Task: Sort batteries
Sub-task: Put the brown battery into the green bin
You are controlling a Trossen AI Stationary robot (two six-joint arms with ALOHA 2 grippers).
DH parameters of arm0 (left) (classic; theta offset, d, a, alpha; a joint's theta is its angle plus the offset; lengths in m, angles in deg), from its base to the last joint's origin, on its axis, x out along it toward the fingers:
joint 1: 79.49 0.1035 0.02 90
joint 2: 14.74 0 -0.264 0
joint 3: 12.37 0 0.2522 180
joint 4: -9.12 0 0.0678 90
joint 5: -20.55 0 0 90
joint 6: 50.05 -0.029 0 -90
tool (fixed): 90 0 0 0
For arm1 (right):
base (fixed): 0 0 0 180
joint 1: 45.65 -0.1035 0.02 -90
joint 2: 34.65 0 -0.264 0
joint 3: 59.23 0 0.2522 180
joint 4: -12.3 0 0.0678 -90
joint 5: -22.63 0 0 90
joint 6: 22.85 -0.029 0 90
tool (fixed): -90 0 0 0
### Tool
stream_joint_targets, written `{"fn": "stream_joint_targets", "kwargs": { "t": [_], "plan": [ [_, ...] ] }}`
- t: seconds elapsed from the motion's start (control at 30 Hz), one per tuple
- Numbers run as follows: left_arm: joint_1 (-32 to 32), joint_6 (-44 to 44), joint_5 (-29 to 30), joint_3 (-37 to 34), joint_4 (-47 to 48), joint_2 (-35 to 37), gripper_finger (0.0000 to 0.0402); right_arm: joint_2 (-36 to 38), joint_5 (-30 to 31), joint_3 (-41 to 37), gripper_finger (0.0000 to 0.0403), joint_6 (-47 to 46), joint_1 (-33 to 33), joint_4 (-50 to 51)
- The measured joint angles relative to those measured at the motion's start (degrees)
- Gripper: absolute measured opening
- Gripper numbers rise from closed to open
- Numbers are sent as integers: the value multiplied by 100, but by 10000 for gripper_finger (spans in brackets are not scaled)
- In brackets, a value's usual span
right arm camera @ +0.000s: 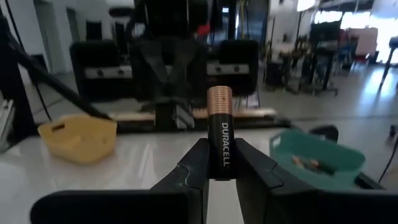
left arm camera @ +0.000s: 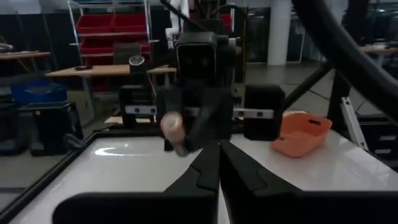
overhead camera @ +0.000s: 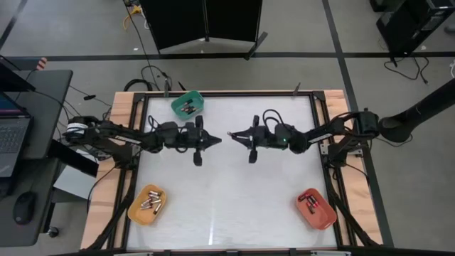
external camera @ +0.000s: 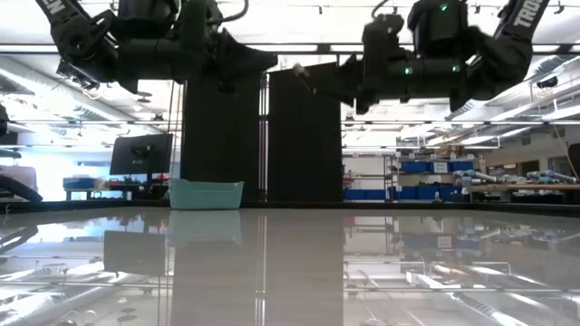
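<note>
My right gripper (overhead camera: 233,134) hangs above the middle of the table, shut on a black Duracell battery (right arm camera: 219,140) with a copper end. The battery's tip also shows in the low view (external camera: 304,77) and in the left wrist view (left arm camera: 174,127). My left gripper (overhead camera: 217,139) faces it from the table's left, a short way off, shut and empty; its fingers (left arm camera: 208,171) lie together. More batteries lie in the green bin (overhead camera: 187,104), the yellow bin (overhead camera: 148,205) and the red bin (overhead camera: 316,208). My right gripper pinches the battery's black body (right arm camera: 221,163) between its two fingers. The fingers lie about level, pointing toward the table's left, and the battery lies along them. Its copper end (right arm camera: 219,99) sticks out past the fingertips toward my left gripper. The battery is lifted clear of the table.
The green bin stands at the far edge left of centre, the yellow bin at the near left corner, the red bin at the near right corner. The white table top (overhead camera: 227,192) lies between them. A wooden frame (overhead camera: 124,114) borders the table.
</note>
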Motion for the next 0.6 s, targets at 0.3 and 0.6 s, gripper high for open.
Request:
{"fn": "stream_joint_targets", "kwargs": {
  "t": [0.3,0.6],
  "plan": [
    [-14,9,-305,-3,-628,-8,59,0,491,249,61,495,-652,-340],
    [-16,8,-391,-3,-874,-8,124,0,668,437,61,862,-841,-503]
  ]
}}
